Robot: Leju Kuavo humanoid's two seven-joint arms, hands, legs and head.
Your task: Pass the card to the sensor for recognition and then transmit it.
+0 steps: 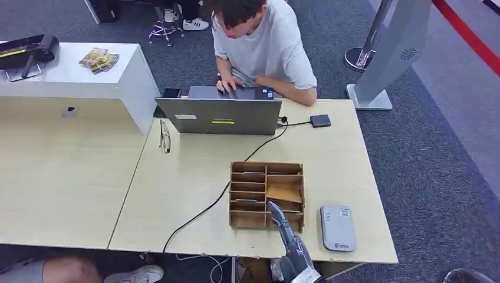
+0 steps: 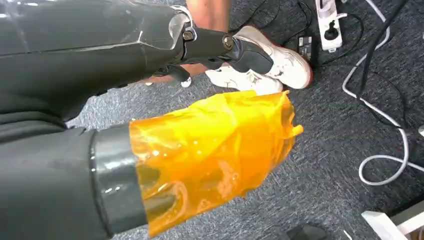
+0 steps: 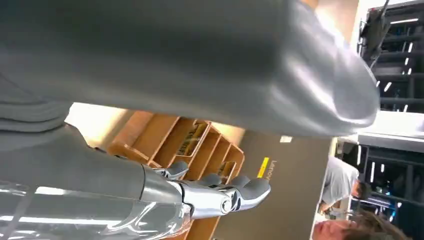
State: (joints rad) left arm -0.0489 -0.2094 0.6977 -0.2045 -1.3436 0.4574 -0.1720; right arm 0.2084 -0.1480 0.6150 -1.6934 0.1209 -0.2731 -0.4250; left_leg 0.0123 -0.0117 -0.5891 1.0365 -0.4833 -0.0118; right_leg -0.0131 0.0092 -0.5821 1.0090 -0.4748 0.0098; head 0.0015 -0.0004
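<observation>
Head view: right hand (image 1: pixel 293 247) is raised at the tabletop (image 1: pixel 188 188) front edge, fingers extended toward the wooden organizer (image 1: pixel 266 194), nothing held. Grey sensor (image 1: pixel 337 227) lies just right of it, long axis front-to-back. Cards are seen in the organizer slots (image 3: pixel 192 137) in right wrist view. Left hand (image 2: pixel 200 150), orange-wrapped, hangs over carpet; its grasp cannot be told.

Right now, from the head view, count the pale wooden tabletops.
2. The left tabletop runs up to the white counter. The right tabletop abuts it and carries the laptop and the wooden organizer. None seems hidden.
</observation>
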